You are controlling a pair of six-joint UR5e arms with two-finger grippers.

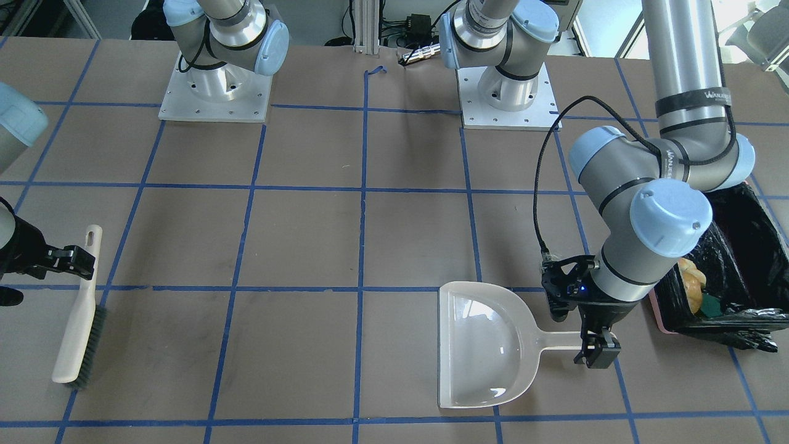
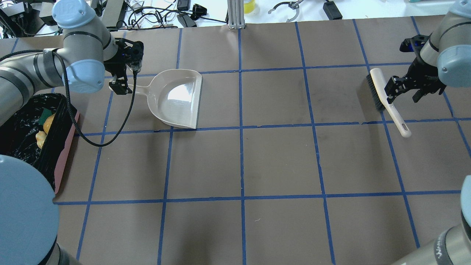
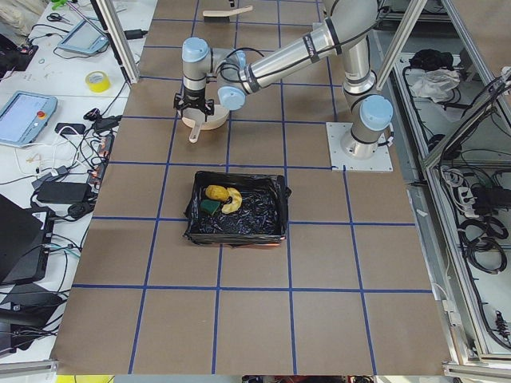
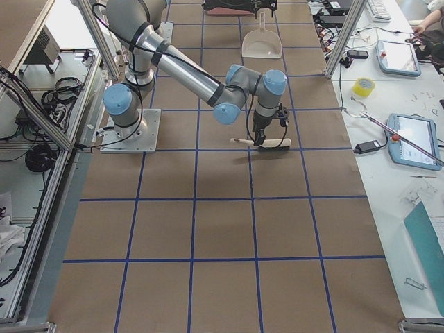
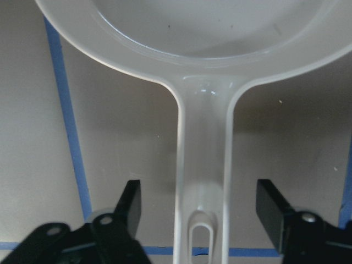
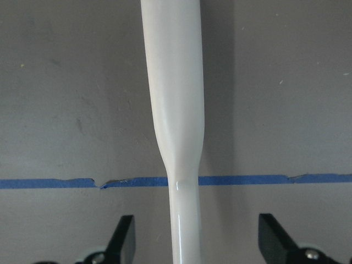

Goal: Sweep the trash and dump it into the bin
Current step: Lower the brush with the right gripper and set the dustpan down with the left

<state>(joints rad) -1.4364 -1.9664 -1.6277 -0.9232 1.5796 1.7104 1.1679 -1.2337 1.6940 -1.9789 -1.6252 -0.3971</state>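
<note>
The trash [image 3: 219, 198] lies inside the pink bin [image 2: 68, 147] lined with a black bag: a golden-brown lump, a cream half-ring and a green-sided sponge piece, also seen as trash [image 1: 691, 280]. An empty translucent dustpan [image 2: 178, 97] lies flat on the table. My left gripper [image 5: 201, 203] is open, its fingers hovering well above the dustpan handle [image 5: 203, 165] without touching it. A white brush [image 2: 386, 99] with dark bristles lies at the other end of the table. My right gripper [image 6: 192, 236] is open well above the brush handle [image 6: 175, 110].
Both arm bases [image 1: 216, 92] stand on plates at the robot's side of the brown, blue-taped table. The left arm's black cable [image 2: 99, 143] loops over the table beside the bin. Benches with tablets and cables [image 3: 48, 120] flank the far long edge.
</note>
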